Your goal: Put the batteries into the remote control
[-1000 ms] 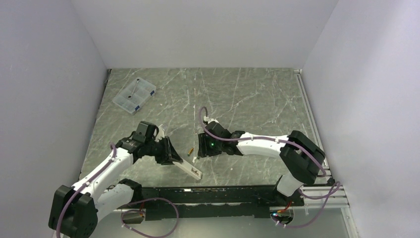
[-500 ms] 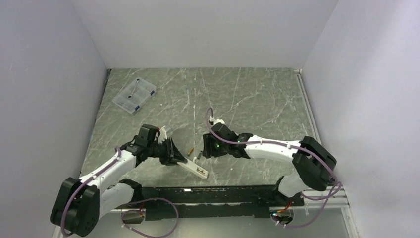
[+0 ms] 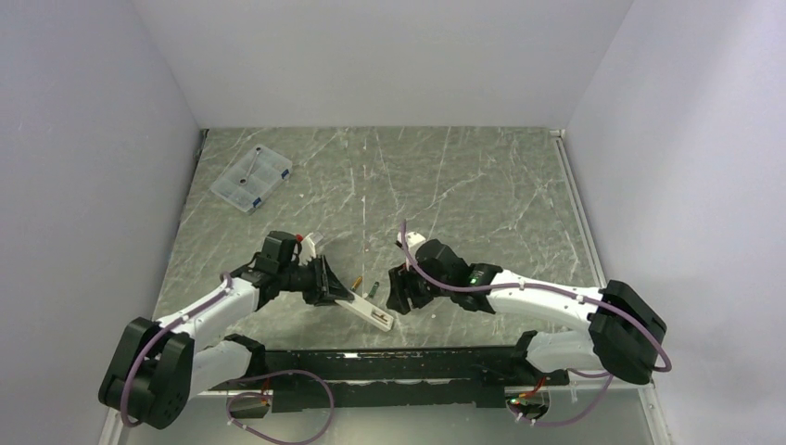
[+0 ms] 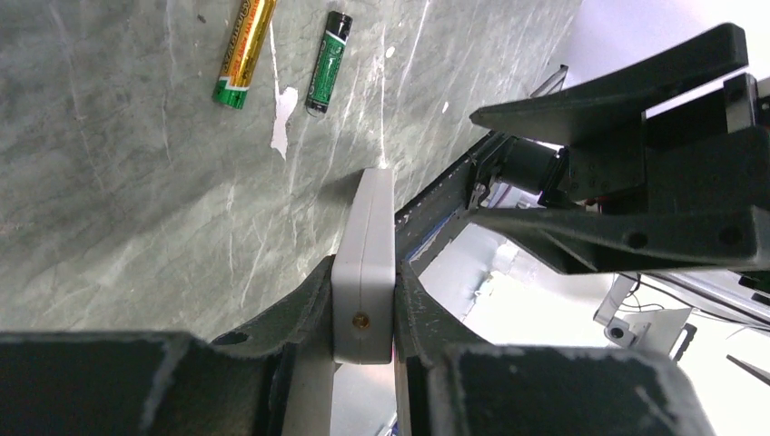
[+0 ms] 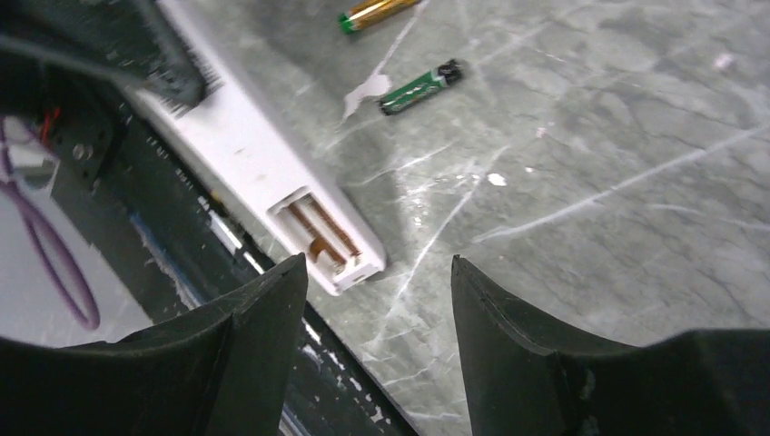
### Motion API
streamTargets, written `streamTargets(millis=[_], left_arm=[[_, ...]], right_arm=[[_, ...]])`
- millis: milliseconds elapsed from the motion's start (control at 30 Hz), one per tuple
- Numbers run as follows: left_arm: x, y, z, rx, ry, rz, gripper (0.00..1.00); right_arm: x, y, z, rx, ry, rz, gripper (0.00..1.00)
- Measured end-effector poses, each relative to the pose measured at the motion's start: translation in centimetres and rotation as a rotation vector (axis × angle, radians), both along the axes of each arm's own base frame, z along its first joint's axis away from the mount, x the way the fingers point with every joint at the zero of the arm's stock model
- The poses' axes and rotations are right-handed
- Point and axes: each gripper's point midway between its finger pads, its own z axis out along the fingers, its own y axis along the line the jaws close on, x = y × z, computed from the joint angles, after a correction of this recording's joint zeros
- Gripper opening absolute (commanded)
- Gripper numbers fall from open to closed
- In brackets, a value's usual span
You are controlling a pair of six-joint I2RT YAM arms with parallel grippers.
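My left gripper [image 3: 326, 284] is shut on one end of the white remote control [image 3: 363, 311], pinching its edges [image 4: 363, 300] so it slants over the table's near edge. At the remote's free end the battery bay [image 5: 322, 232] lies open, showing copper contacts. Two batteries lie loose on the table just beyond the remote: a copper-orange one [image 3: 357, 282] [image 4: 243, 50] and a dark green one [image 3: 373, 288] [image 4: 327, 62] [image 5: 422, 86]. My right gripper [image 3: 400, 293] [image 5: 377, 263] hovers open to the right of the remote's free end, holding nothing.
A clear plastic compartment box [image 3: 250, 178] sits at the back left. The black mounting rail [image 3: 417, 357] runs along the near edge under the remote's tip. White walls enclose the grey marbled table [image 3: 482, 195] on three sides.
My right gripper has drawn back to the right and opened wider. The green battery now lies uncovered beside the orange one. My left gripper shifted slightly right with the remote.
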Motion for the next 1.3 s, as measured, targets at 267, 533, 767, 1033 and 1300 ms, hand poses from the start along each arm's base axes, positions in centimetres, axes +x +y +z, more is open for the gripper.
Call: streamTargets(millis=[267,533,767,1033,1300], left_arm=[[0.2,-0.5,-0.3,-0.022,-0.009,-0.039,0.00],[0.2,-0.6,-0.3,-0.031,-0.023,-0.055,0.00],[0.2,-0.6,-0.3,-0.033,-0.022,-0.058,0.00],[0.2,-0.7,-0.4,-0.036,-0.019,-0.060,0.00],[0.2,-0.7,-0.4,-0.036,-0.019,-0.060,0.00]], right_arm=[[-2.1,1.0,0.5,0.084,-0.076,0.231,0.70],[-3.1,2.6,0.9,0.163,-0.223,0.391,0.74],[-2.8,3.8,0.5,0.171,-0.301,0.448,0.74],[-3.0,4.3,-1.7,0.117,-0.310,0.473,0.73],[-3.4,5.8,-1.8,0.087,-0.360,0.505,0.57]])
